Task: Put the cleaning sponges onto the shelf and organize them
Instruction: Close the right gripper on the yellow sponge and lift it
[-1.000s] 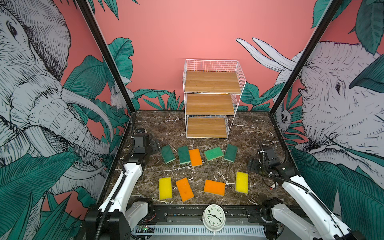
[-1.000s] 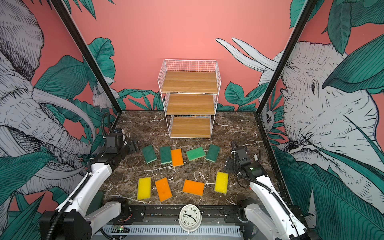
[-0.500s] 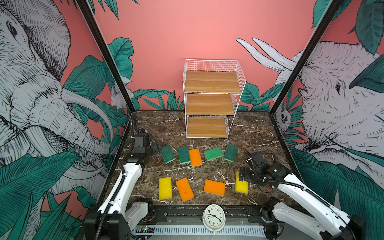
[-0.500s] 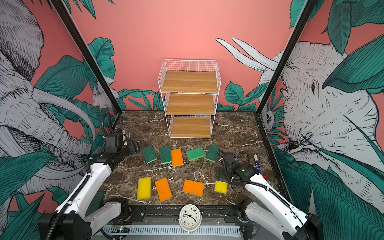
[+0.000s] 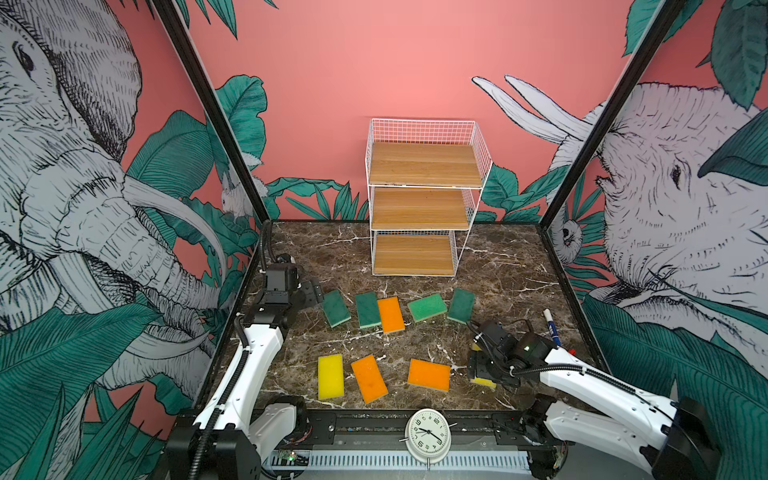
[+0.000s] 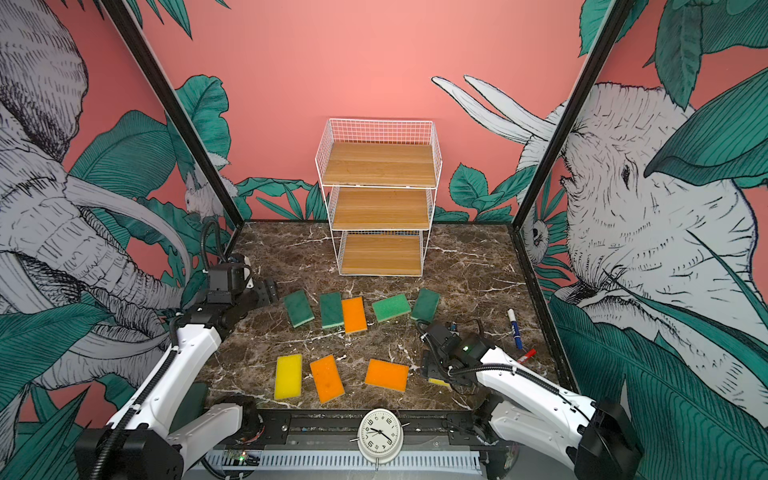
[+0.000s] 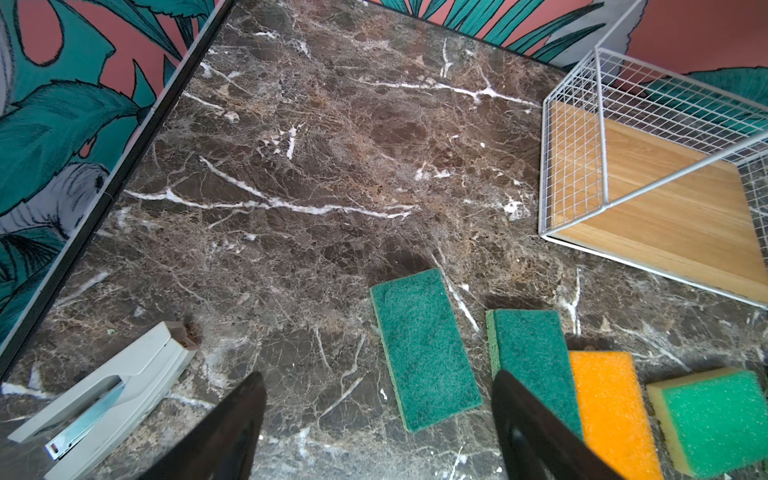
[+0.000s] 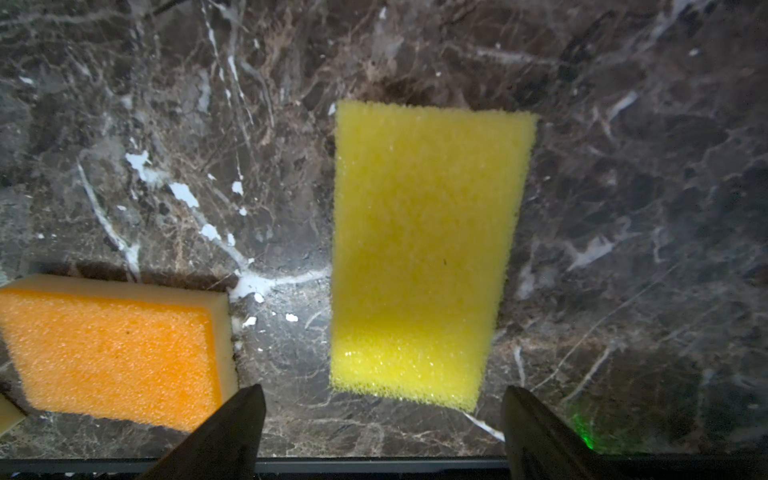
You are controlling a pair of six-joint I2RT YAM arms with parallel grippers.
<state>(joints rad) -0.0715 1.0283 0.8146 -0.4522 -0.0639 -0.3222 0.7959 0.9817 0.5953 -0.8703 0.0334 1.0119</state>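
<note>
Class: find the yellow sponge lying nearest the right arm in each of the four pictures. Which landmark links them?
Top view: yellow sponge at front right, mostly hidden under the right gripper.
Top view: same place, only an edge showing.
Left wrist: not in it.
Right wrist: centre, just ahead of the open jaws.
Landmark: the orange sponge beside it.

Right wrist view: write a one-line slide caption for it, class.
Open right gripper over a yellow sponge on the marble table, an orange sponge beside it.
</note>
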